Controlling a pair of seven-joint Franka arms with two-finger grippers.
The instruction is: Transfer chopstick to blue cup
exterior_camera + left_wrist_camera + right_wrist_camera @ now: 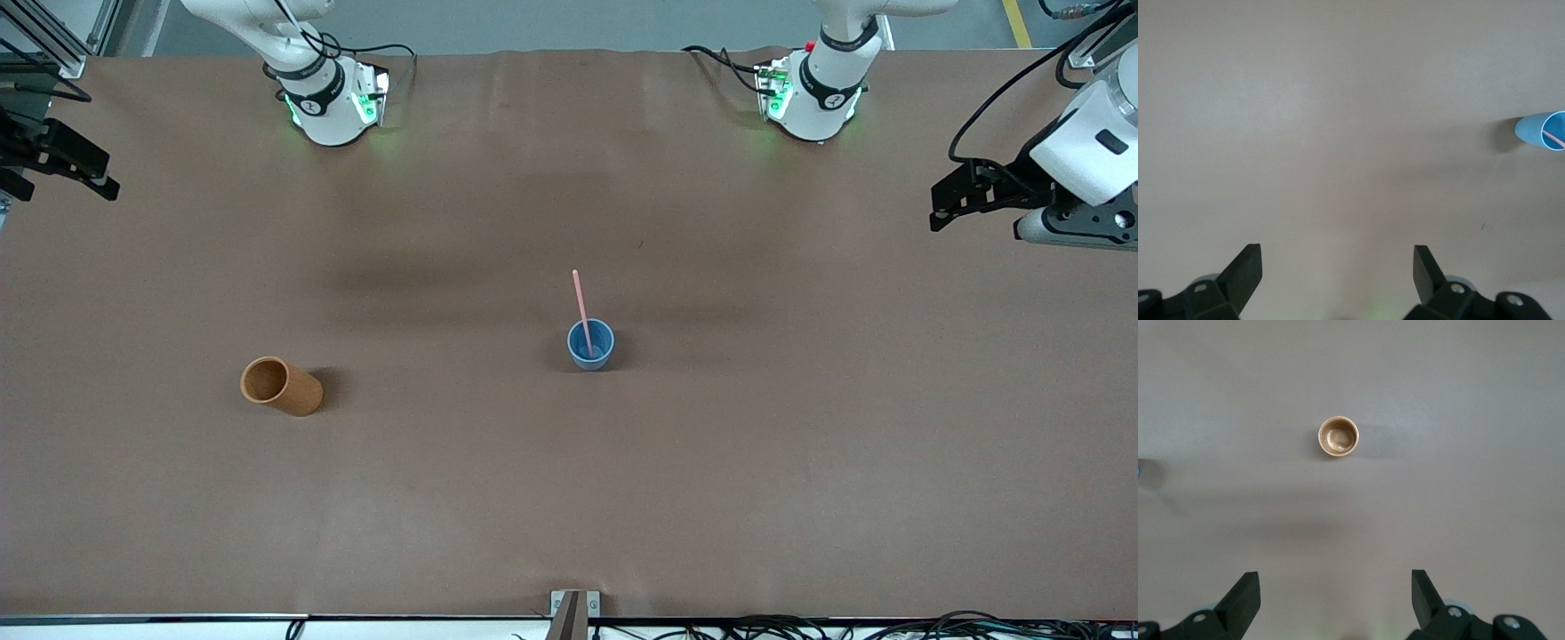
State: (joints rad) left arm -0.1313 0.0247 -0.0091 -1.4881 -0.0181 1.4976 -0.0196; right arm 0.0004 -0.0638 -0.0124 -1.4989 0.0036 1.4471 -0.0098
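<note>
Even, diffuse light from overhead falls on the brown tabletop (800, 498), moderately bright, without glare. Broad, soft-edged darker bands cross its middle in the front view. The blue cup (590, 345) and the orange-brown cup (281, 386) each cast a short, faint shadow toward the left arm's end. Green lamps glow at both arm bases. Ahead of the left pincer (1337, 267) and the right pincer (1335, 590) the tabletop looks paler, washed out and slightly soft, with dim diffuse shadow bands.
</note>
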